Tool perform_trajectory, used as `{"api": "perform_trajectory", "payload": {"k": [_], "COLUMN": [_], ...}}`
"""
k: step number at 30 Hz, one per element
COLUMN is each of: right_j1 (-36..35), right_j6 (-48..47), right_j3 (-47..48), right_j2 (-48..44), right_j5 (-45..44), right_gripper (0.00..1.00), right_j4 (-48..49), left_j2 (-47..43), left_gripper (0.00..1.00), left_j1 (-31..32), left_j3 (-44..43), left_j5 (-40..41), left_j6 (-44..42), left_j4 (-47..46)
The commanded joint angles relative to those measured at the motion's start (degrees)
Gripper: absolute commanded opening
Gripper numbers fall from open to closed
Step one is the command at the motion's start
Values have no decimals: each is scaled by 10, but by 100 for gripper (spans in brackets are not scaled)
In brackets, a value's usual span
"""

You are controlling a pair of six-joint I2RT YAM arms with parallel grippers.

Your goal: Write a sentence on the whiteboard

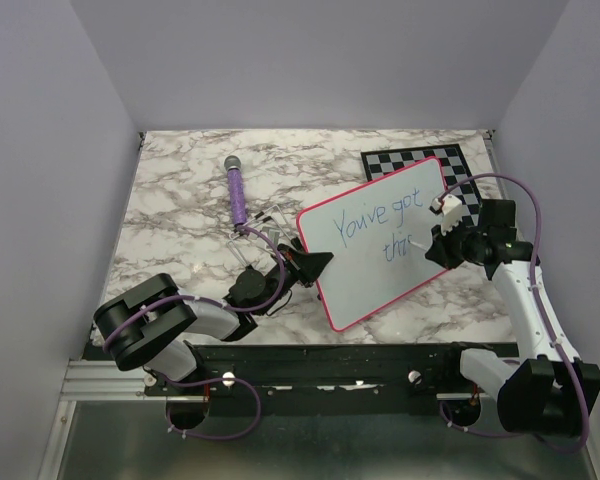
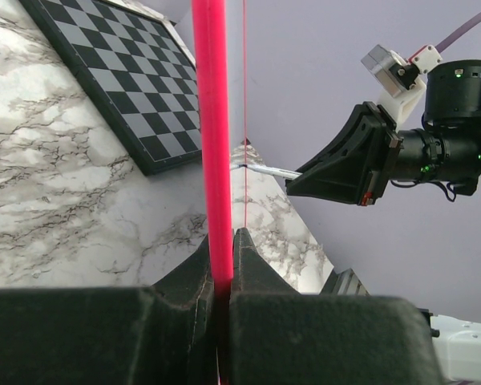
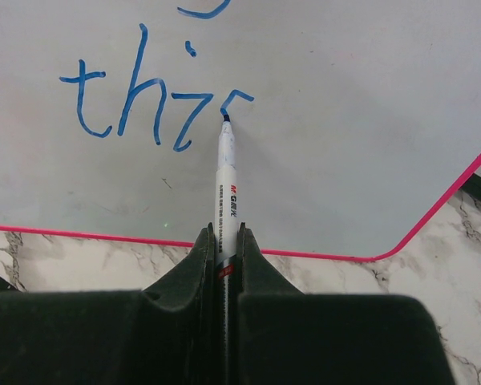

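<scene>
The whiteboard [image 1: 365,285] lies slanted at centre-right of the top view. The left gripper [image 1: 315,265] is pinching the pink rim at its left edge. The right gripper [image 3: 224,241] is clamped on a marker [image 3: 226,172] whose tip touches the sentence [image 1: 380,225] at its last letter. That "s" looks unfinished, so the next move is probably a light, steady curl. The right wrist view cuts off the upper line.

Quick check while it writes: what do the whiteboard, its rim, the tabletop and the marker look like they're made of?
Whiteboard: smooth white face with slight sheen, likely a coated panel.
Rim: bright pink, uniform, probably plastic.
Tabletop: white with grey veining; marble or printed laminate, cannot tell.
Marker: white printed barrel, likely plastic.
</scene>
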State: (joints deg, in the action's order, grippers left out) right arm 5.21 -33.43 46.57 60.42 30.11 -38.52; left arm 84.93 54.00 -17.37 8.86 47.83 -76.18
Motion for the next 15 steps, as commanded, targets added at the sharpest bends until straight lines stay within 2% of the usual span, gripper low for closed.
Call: {"api": "perform_trajectory", "payload": {"k": [1, 15], "right_j1": [0, 1], "right_j6": [5, 14], "right_j3": [-4, -6], "right_j2": [12, 18], "right_j5": [-29, -57], "right_gripper": [1, 1], "right_j4": [-16, -4], "left_j2": [5, 9], "left_gripper": [0, 0], "left_j1": [7, 7], "left_j3": [1, -1], "left_j5": [-41, -43], "left_j6": [-41, -40], "left_j4": [-12, -15]}}
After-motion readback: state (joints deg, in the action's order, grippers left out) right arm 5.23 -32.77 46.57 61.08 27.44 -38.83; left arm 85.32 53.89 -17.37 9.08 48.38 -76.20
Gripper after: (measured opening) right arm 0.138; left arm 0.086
